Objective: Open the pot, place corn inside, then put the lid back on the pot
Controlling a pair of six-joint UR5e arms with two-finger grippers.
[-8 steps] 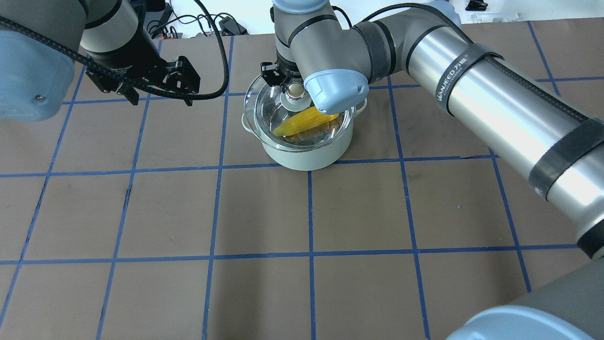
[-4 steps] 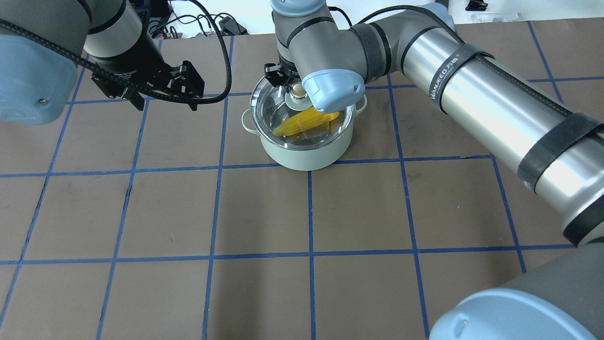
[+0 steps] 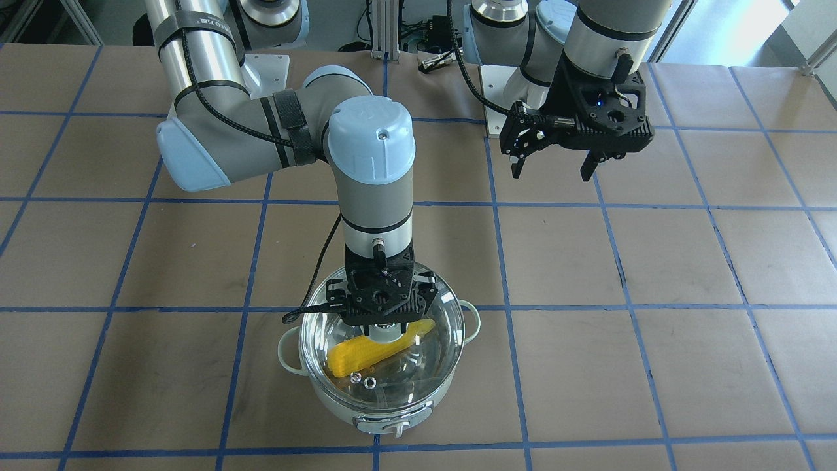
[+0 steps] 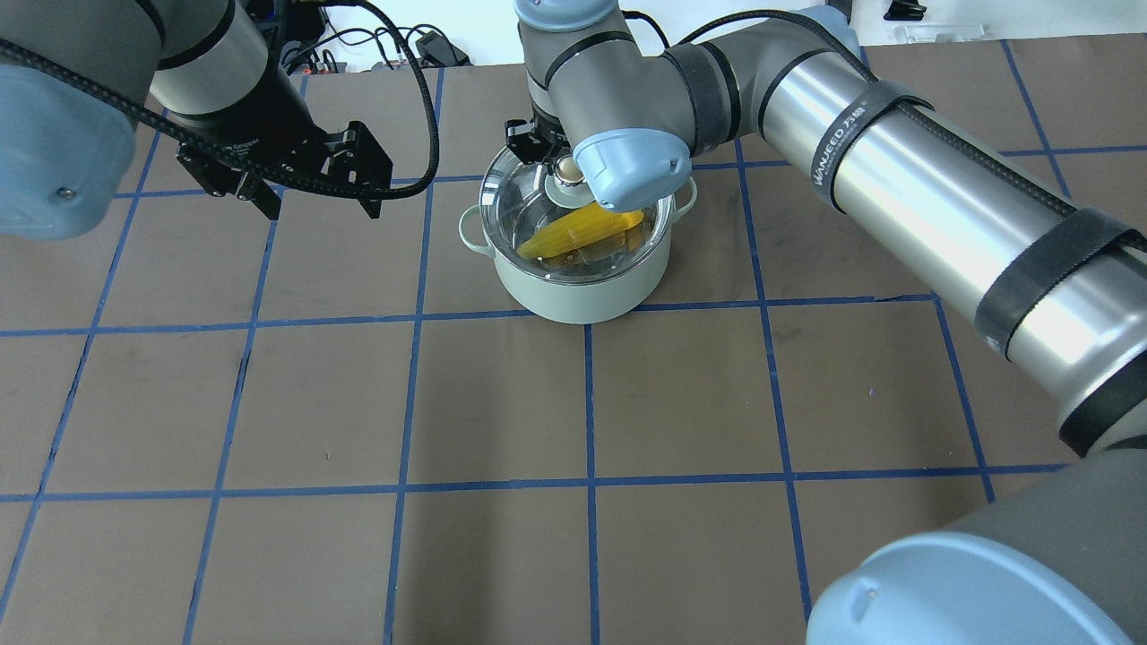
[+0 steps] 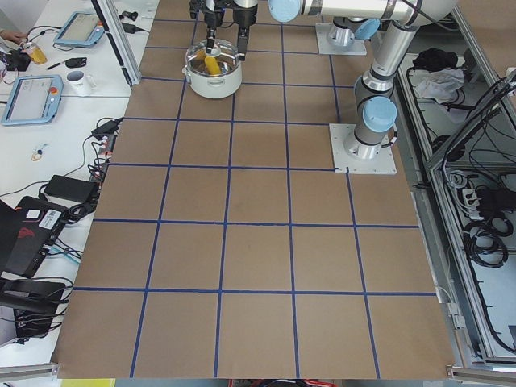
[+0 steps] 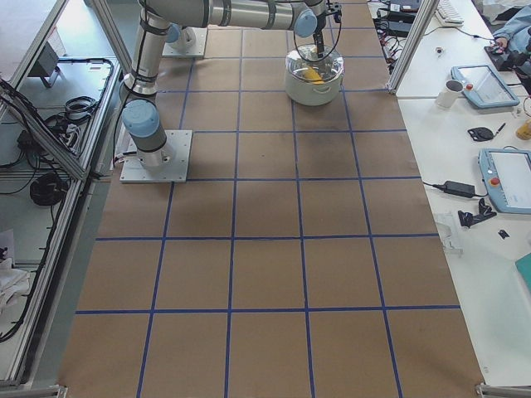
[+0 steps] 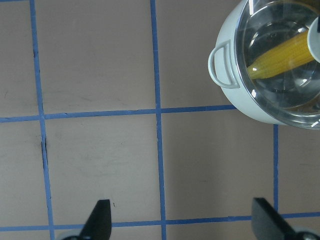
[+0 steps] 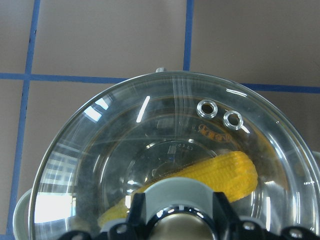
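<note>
The pale mint-green pot (image 4: pixel 578 294) stands on the brown table with the yellow corn (image 4: pixel 573 231) lying inside it. The clear glass lid (image 4: pixel 524 193) sits over the pot's rim. My right gripper (image 4: pixel 563 170) is straight above the pot, shut on the lid's beige ball knob. In the right wrist view both fingers flank the knob (image 8: pixel 180 220) and the corn (image 8: pixel 225 172) shows through the glass. My left gripper (image 4: pixel 318 199) is open and empty, hovering left of the pot. The left wrist view shows the pot (image 7: pixel 235 97) at its upper right.
The table is brown paper with a grid of blue tape lines (image 4: pixel 408 403). Cables (image 4: pixel 403 45) lie past the table's far edge. My right arm's long silver link (image 4: pixel 941 206) crosses the right side above the table.
My right gripper has brought the lid down and a little toward the far side, so that it lines up with the pot's rim. My left gripper has drifted slightly right.
</note>
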